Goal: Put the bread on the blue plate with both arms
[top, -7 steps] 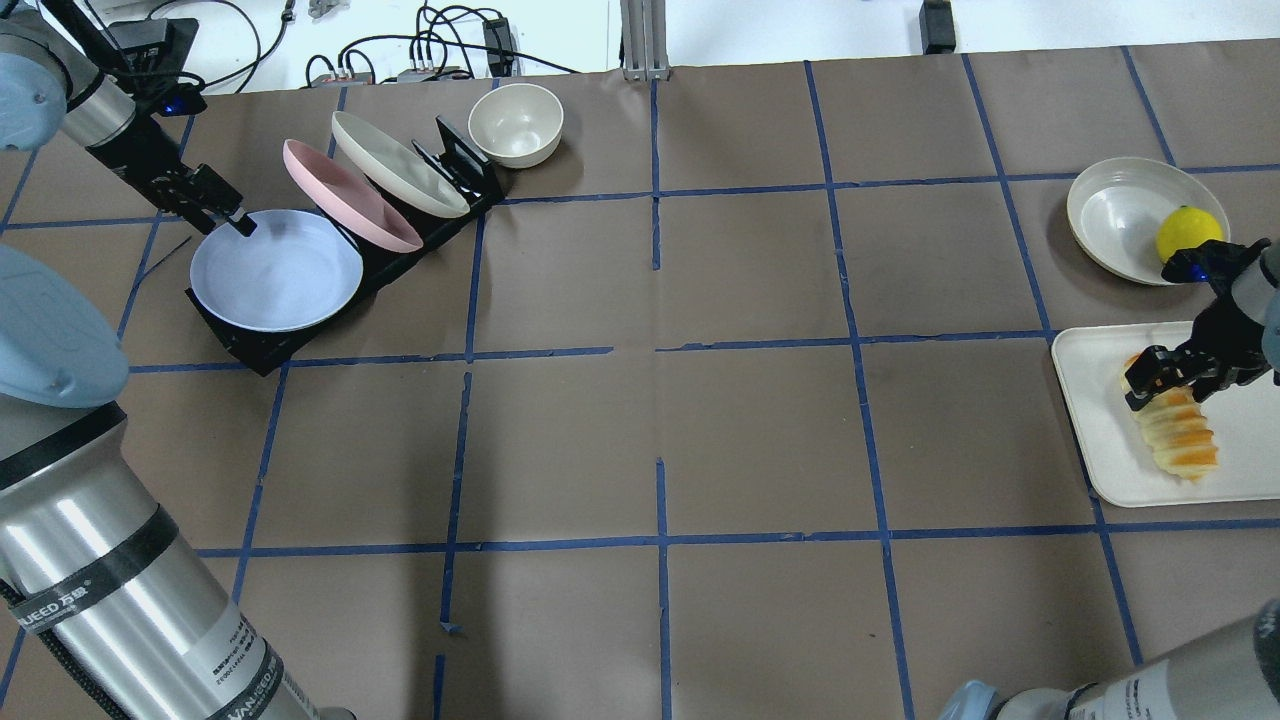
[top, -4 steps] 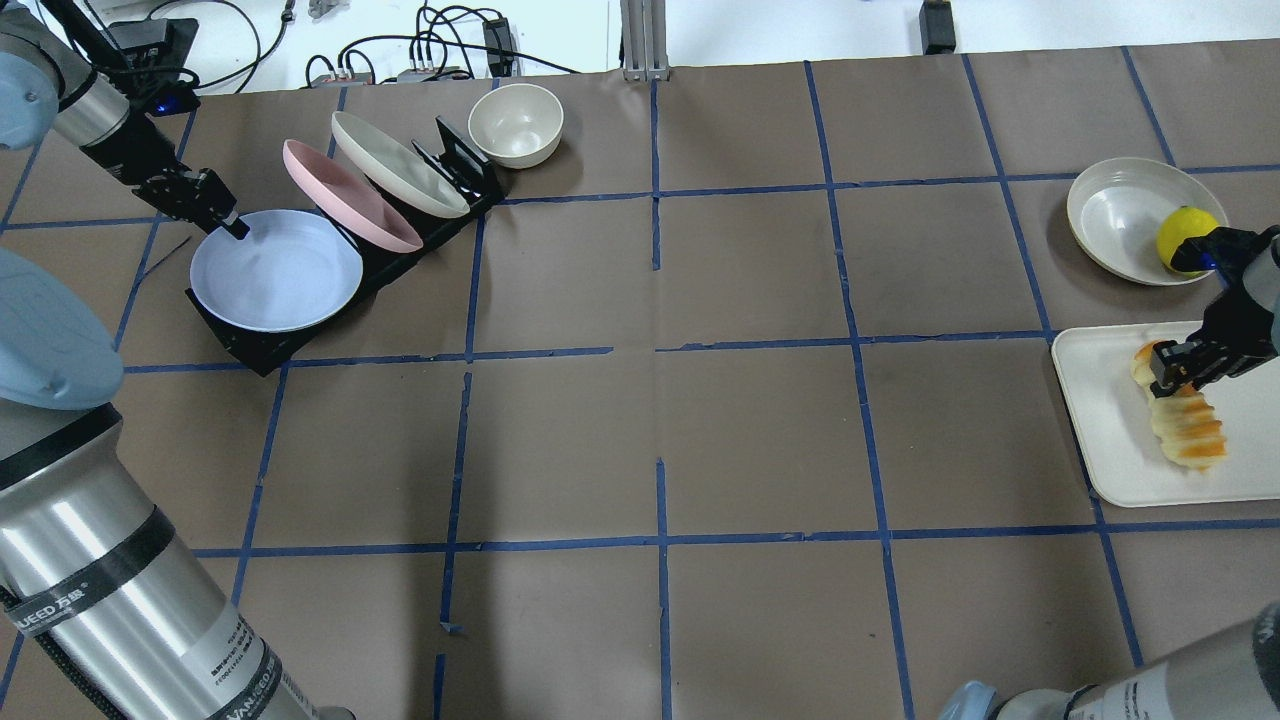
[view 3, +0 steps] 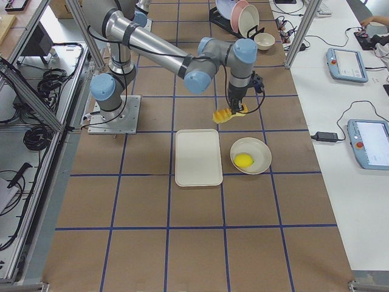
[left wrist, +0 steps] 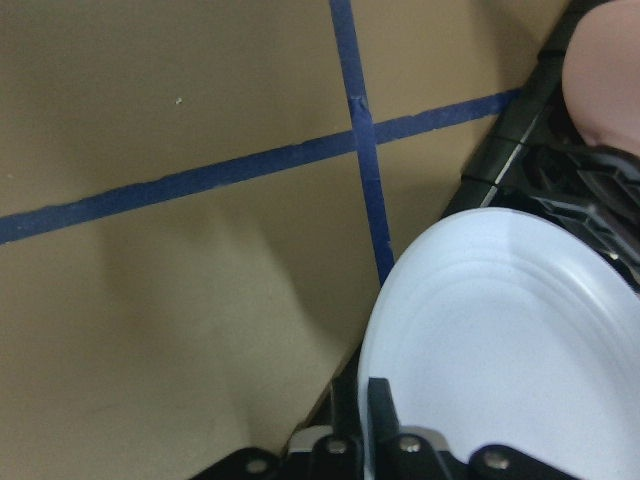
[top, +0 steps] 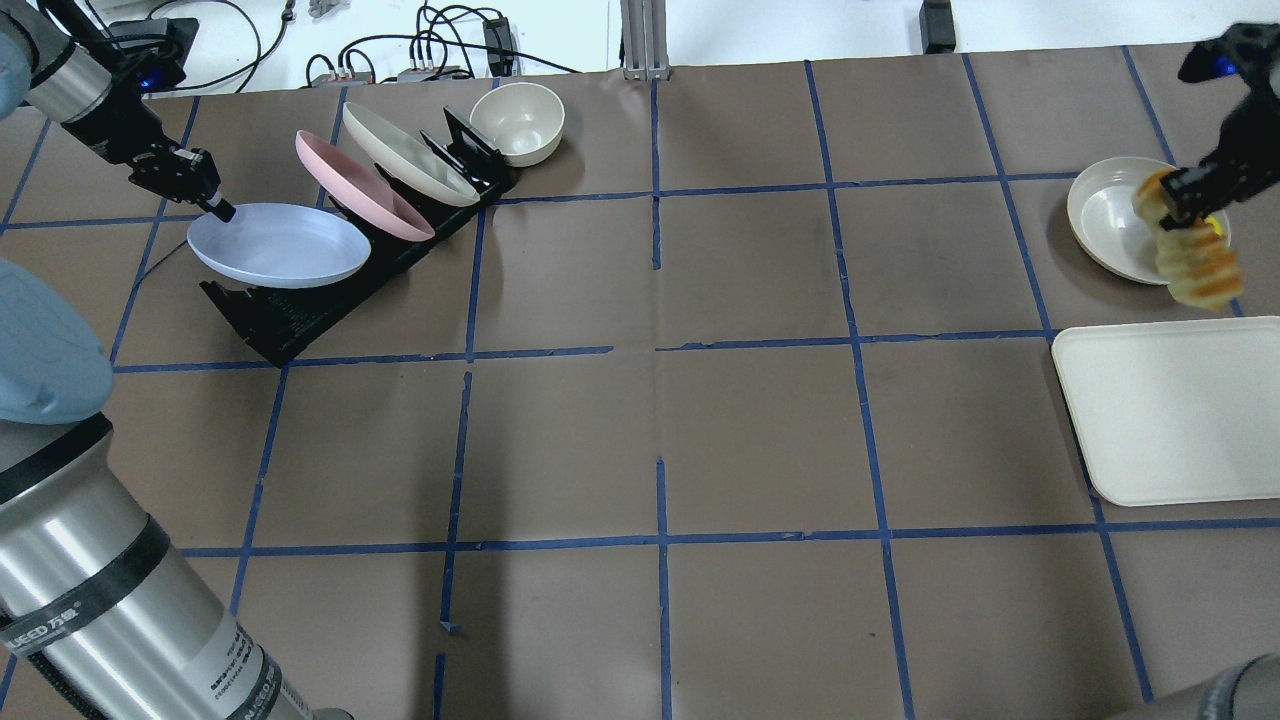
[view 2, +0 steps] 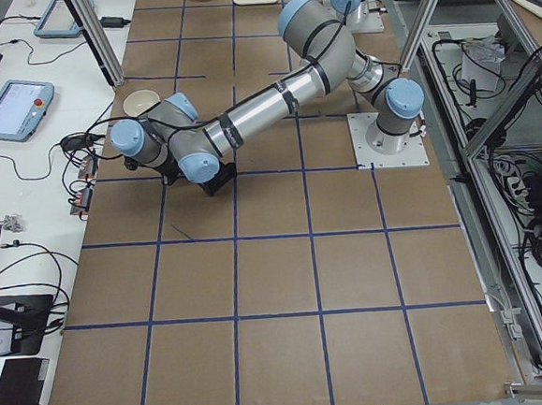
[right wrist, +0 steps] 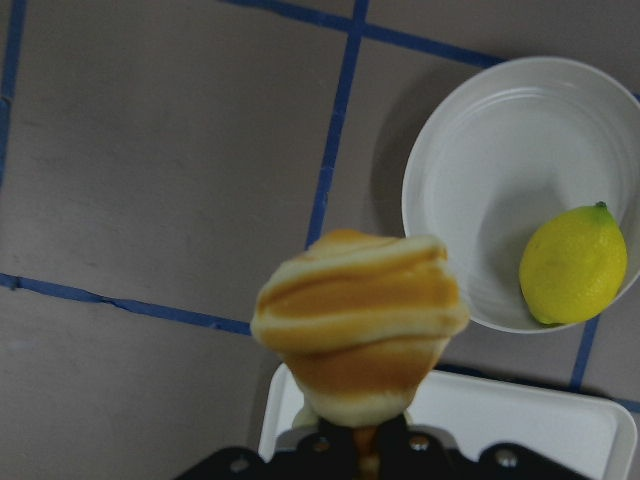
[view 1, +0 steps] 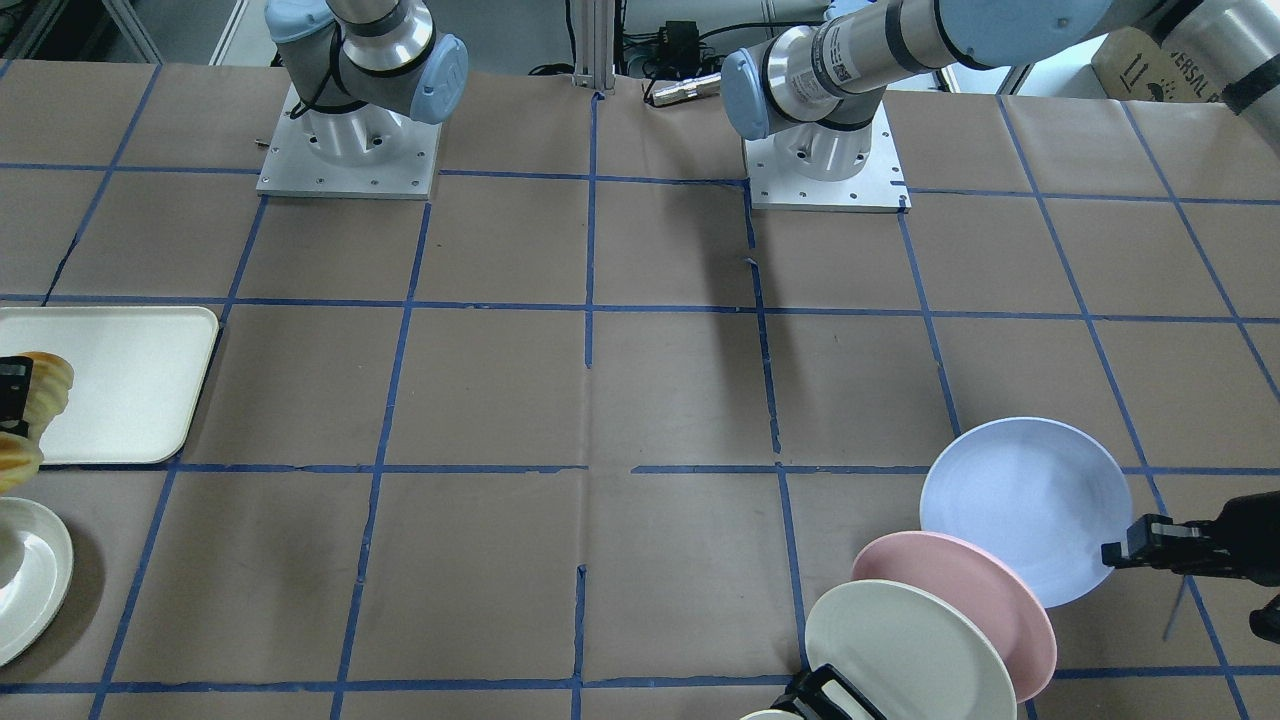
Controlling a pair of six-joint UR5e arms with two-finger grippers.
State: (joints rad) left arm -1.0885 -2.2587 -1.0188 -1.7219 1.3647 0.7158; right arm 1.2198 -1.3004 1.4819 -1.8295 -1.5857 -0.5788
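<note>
The blue plate (top: pixel 280 245) is held by its rim in my left gripper (top: pixel 218 210), which is shut on it. The plate hangs steeply tilted over the front of the black rack (top: pixel 290 320). It also shows in the front view (view 1: pixel 1020 505) with the gripper (view 1: pixel 1115 552) at its right rim, and in the left wrist view (left wrist: pixel 510 340). My right gripper (top: pixel 1172 195) is shut on one end of the bread (top: pixel 1198 265). The striped loaf hangs in the air over the white bowl, clear of the tray. The bread shows in the right wrist view (right wrist: pixel 360 320).
A pink plate (top: pixel 360 198) and a cream plate (top: pixel 410 165) lean in the rack, with a cream bowl (top: pixel 517 122) behind. At the right are a white tray (top: pixel 1170 405) and a white bowl (top: pixel 1105 215) holding a lemon (right wrist: pixel 572 265).
My right gripper has lifted the bread off the white tray and carried it up over the white bowl. My left gripper has begun to raise the blue plate out of the rack.
</note>
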